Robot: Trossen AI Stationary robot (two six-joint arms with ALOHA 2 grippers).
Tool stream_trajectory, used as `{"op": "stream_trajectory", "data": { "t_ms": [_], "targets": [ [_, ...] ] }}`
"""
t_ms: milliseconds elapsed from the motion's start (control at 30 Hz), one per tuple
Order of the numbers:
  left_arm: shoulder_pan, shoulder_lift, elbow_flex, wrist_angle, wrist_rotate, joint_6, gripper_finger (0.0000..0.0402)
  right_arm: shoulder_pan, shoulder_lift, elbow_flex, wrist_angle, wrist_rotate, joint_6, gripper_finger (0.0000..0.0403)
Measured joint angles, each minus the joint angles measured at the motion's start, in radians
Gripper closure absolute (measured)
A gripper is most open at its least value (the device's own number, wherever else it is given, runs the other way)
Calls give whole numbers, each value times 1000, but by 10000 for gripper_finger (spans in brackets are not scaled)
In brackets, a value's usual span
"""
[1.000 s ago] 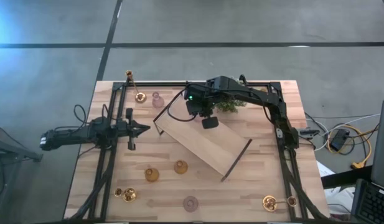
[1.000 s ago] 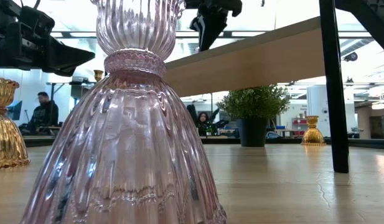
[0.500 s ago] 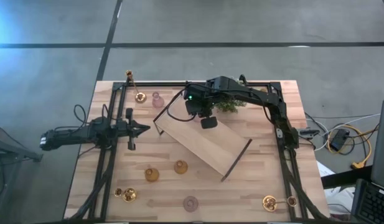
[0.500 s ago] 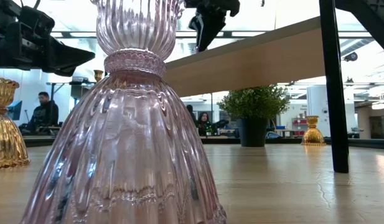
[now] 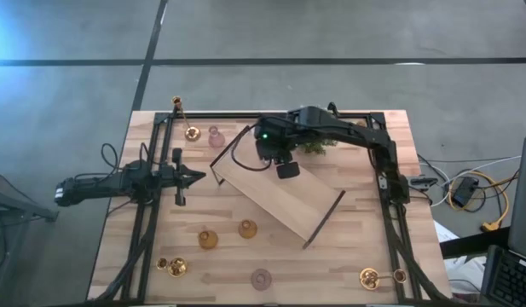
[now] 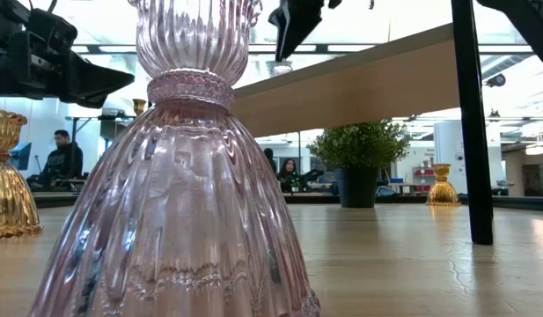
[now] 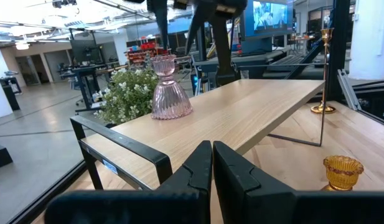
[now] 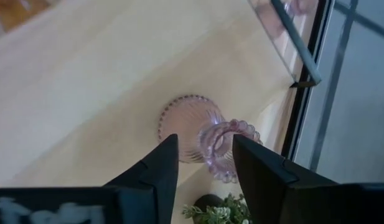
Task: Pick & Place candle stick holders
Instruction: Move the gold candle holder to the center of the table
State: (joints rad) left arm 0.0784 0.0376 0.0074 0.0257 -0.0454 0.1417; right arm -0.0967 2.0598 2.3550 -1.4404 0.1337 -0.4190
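My right gripper (image 8: 204, 142) is open and stands above the far left end of the wooden tray (image 5: 284, 198). A pale pink glass holder (image 8: 201, 134) stands upright on the tray under it; the left wrist view (image 7: 170, 96) shows the fingers above its top, apart from it. My left gripper (image 7: 211, 148) is shut and empty at the table's left side (image 5: 190, 177). Other holders stand on the table: a pink one (image 5: 215, 136), a tall-stemmed gold one (image 5: 177, 107), two amber ones (image 5: 208, 240) (image 5: 246, 228), and a pink one (image 6: 179, 194) near the front edge.
A green potted plant (image 5: 314, 145) stands just behind the tray's far end, beside my right arm. Gold holders stand at the near left (image 5: 170, 267) and near right (image 5: 372, 277) corners. The tray's black wire legs hold it up at both ends.
My right gripper has risen a little above the tray's far left end, staying open. The pink holder under it has stayed upright on the tray.
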Motion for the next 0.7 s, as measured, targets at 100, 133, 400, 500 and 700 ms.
{"op": "stream_trajectory", "data": {
  "t_ms": [100, 133, 400, 500, 700],
  "targets": [
    [0, 0, 0, 0, 0, 0, 383, 23, -37, 1, 9, 5, 1, 250],
    [0, 0, 0, 0, 0, 0, 383, 32, -52, 1, 9, 21, 6, 250],
    [0, 0, 0, 0, 0, 0, 383, 133, -177, 1, -17, 102, 206, 261],
    [0, 0, 0, 0, 0, 0, 383, 196, -211, 1, -72, 101, 289, 269],
    [0, 0, 0, 0, 0, 0, 383, 349, -256, -17, -131, 64, 516, 288]
  ]
}}
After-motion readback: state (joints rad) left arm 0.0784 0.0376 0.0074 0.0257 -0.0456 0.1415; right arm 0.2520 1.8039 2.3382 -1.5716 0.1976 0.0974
